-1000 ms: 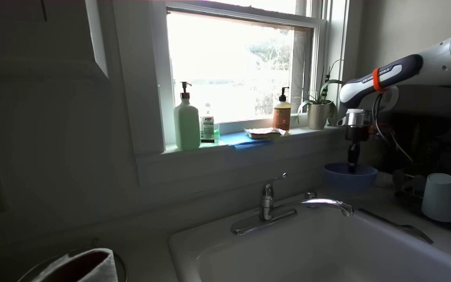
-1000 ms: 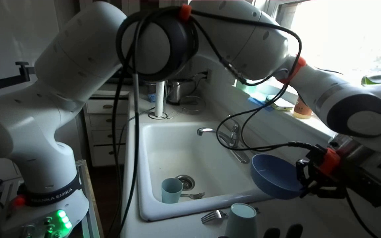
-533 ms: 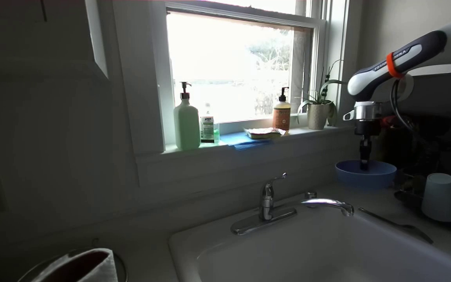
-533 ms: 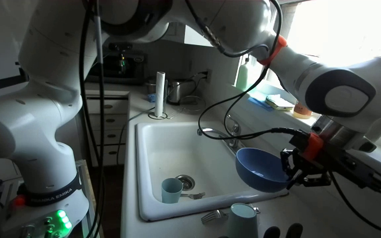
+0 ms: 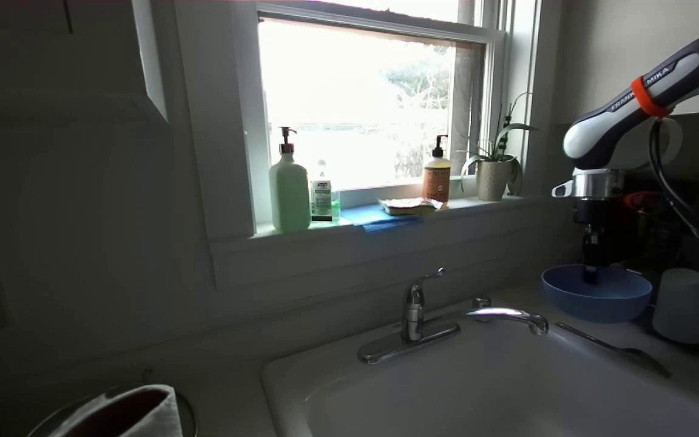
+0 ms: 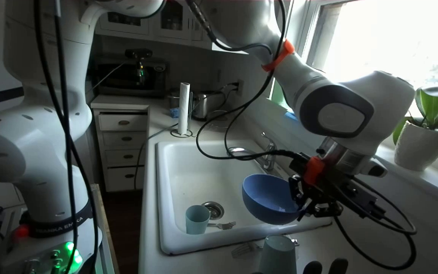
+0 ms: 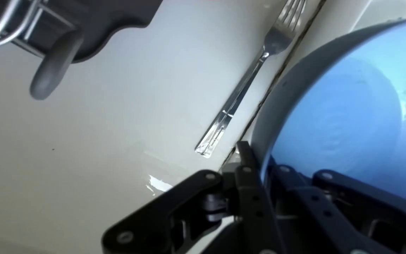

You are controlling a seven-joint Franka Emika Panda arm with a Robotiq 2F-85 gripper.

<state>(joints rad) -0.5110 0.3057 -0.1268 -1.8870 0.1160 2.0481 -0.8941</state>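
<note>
Clearly, the fingers grip the blue bowl by its rim — the sink holds a cup and fork.

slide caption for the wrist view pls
Gripper holding a blue bowl by its rim, a fork lying on the counter nearby.

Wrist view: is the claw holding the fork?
No, the claw pinches the blue bowl by its rim, while the fork lies apart from it on the counter.
</note>
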